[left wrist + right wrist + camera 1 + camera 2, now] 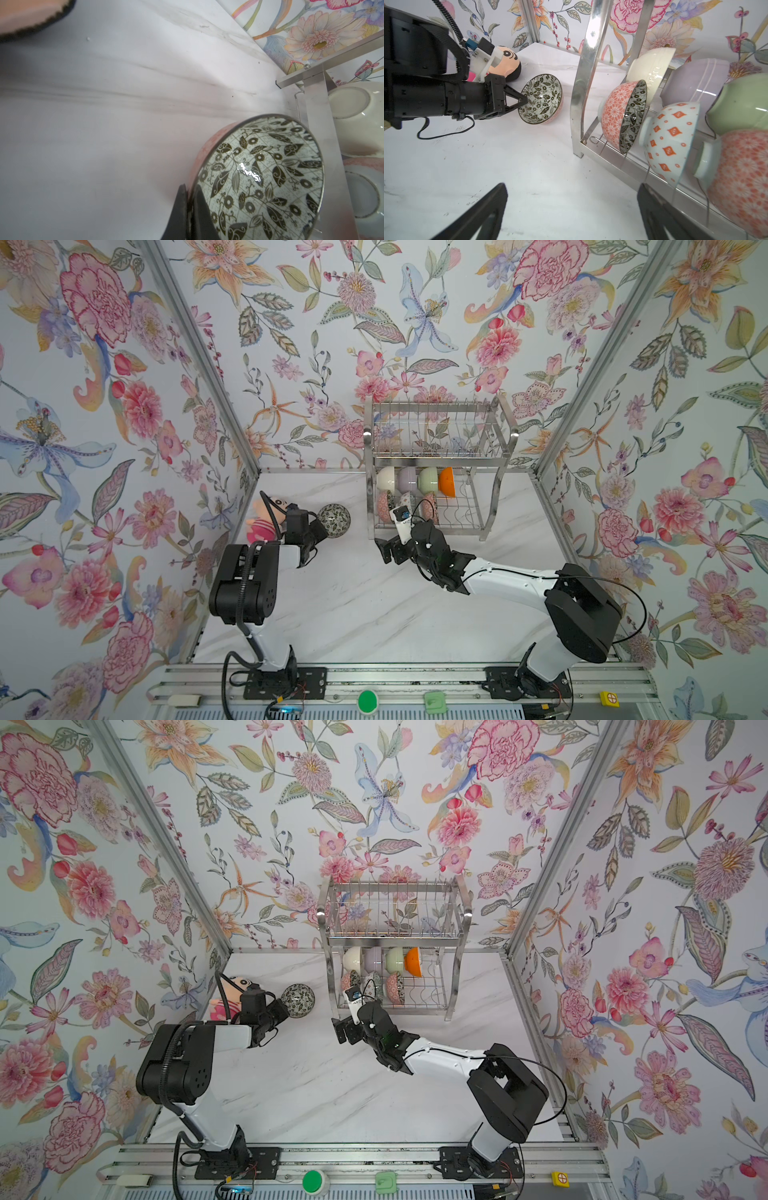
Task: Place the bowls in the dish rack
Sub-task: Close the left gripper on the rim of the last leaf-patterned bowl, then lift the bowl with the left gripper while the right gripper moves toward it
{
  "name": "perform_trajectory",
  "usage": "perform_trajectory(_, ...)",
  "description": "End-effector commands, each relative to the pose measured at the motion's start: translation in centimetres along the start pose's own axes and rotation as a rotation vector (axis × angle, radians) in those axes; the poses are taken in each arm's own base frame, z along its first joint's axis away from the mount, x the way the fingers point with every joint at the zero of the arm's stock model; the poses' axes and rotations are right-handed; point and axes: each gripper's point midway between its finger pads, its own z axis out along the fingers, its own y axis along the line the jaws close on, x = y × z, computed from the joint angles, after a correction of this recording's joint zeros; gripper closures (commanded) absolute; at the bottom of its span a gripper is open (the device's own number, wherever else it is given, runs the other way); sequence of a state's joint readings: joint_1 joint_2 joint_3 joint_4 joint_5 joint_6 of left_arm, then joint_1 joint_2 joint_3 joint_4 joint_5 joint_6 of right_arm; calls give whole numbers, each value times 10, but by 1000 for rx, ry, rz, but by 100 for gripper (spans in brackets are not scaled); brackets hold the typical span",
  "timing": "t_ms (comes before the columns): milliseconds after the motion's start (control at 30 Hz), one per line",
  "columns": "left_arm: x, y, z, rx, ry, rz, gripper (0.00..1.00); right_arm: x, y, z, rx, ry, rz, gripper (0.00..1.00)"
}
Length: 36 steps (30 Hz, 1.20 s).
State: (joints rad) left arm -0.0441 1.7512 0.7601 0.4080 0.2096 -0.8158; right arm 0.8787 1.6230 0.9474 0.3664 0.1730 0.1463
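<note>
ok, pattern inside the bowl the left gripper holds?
Dark leaves and ring flowers on pale ground inside the bowl; best in left wrist view.

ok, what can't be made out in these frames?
- Left pincer hold on leaf-patterned bowl: both top views, hidden under left arm.
- Doll body: both top views, partly behind that arm.
- Racked patterned bowls: both top views, partly behind right wrist camera.
- Right pincer: right wrist view, cut by edge.

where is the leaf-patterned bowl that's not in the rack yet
The leaf-patterned bowl is left of centre in both top views, between the plush doll and the dish rack, its rim pinched by the left gripper.
</note>
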Motion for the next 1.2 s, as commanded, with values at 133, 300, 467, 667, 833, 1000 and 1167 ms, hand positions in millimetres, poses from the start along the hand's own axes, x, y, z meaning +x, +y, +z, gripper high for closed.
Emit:
perform_trajectory(133,5,-21,-61,26,-7,113,100,-9,-19,-8,25,5,36,1)
perform_trajectory(300,31,-32,-94,-11,37,220,100,-9,-40,-18,56,30,49,1)
perform_trajectory(467,62,-36,-117,-45,87,325,100,-16,-66,-43,105,16,69,1)
perform_trajectory(667,108,-73,-123,47,143,420,100,-19,-93,-65,152,0,117,1)
perform_trajectory(833,147,-120,-113,128,207,495,100,-14,-101,-74,178,16,134,1)
perform_trajectory(1000,177,-171,-105,196,240,587,100,-5,-127,-88,258,52,166,1)
perform_trajectory(1167,204,-214,-93,258,282,651,100,12,-146,-106,315,86,210,1)
